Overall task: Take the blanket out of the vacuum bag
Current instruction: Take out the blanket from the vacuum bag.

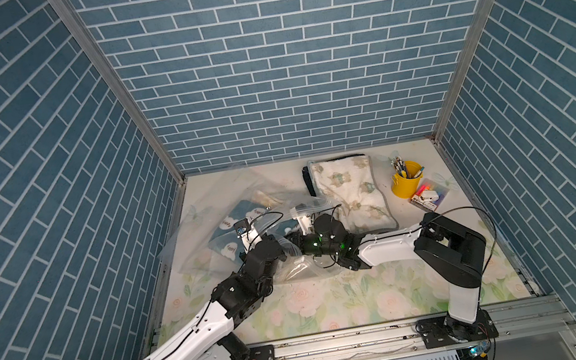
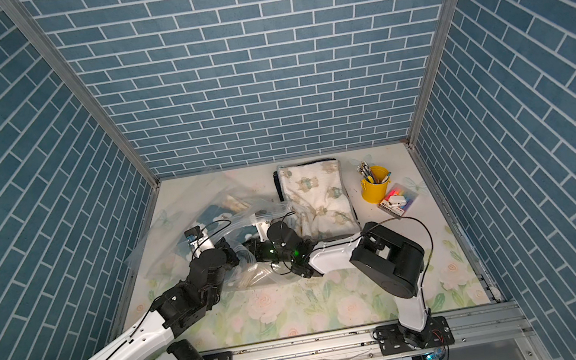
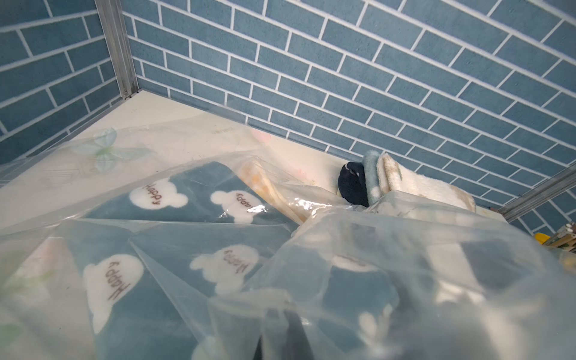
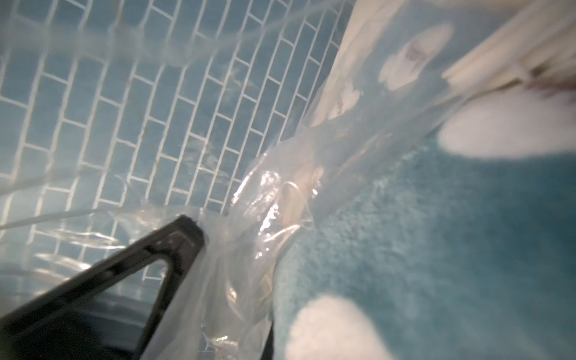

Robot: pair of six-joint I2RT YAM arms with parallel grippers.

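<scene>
Fingers (image 4: 174, 249) of your right gripper (image 4: 215, 240) pinch shut on crinkly clear film of the vacuum bag (image 1: 205, 209), sprawled left on the floral table (image 1: 336, 298); your left gripper (image 3: 290, 336) seems to pinch that film too; fluffy teal blanket (image 3: 174, 199) inside.

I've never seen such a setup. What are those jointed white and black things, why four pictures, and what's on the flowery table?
They are two robot arms mounted at the table's front, each ending in a two-finger gripper. Both top views look down on the scene; the other two pictures come from cameras on the arms' wrists. On the table lie the vacuum bag with a blue blanket inside, a bear-print blanket beside it, a yellow bucket of pens and a small box. The left gripper and the right gripper are both shut, apparently pinching the bag's plastic.
</scene>
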